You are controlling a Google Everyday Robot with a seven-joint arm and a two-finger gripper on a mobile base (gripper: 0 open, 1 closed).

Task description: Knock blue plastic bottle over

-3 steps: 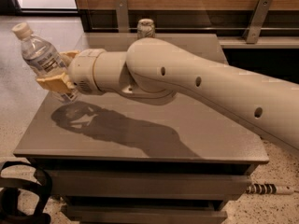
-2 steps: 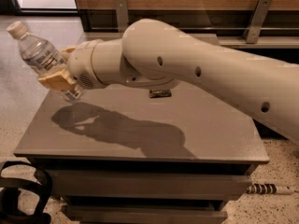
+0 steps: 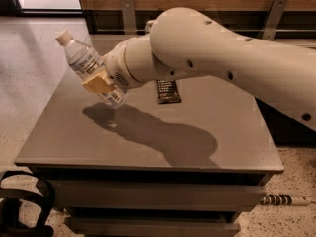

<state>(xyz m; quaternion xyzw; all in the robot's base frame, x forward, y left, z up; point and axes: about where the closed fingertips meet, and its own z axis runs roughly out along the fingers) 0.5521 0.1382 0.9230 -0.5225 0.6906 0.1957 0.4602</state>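
Bulky cream arm [image 3: 222, 58] reaches in from right. Two-finger gripper [image 3: 101, 80] sits over left part of grey tabletop [image 3: 212, 132], tan pads [image 3: 94, 84] pinching blue-labelled clear plastic bottle [image 3: 81, 58] mid-body. Bottle held off surface, tilted, white cap up-left, shadow beneath. Dark flat wrapped bar [image 3: 168, 91] lies on table under arm.
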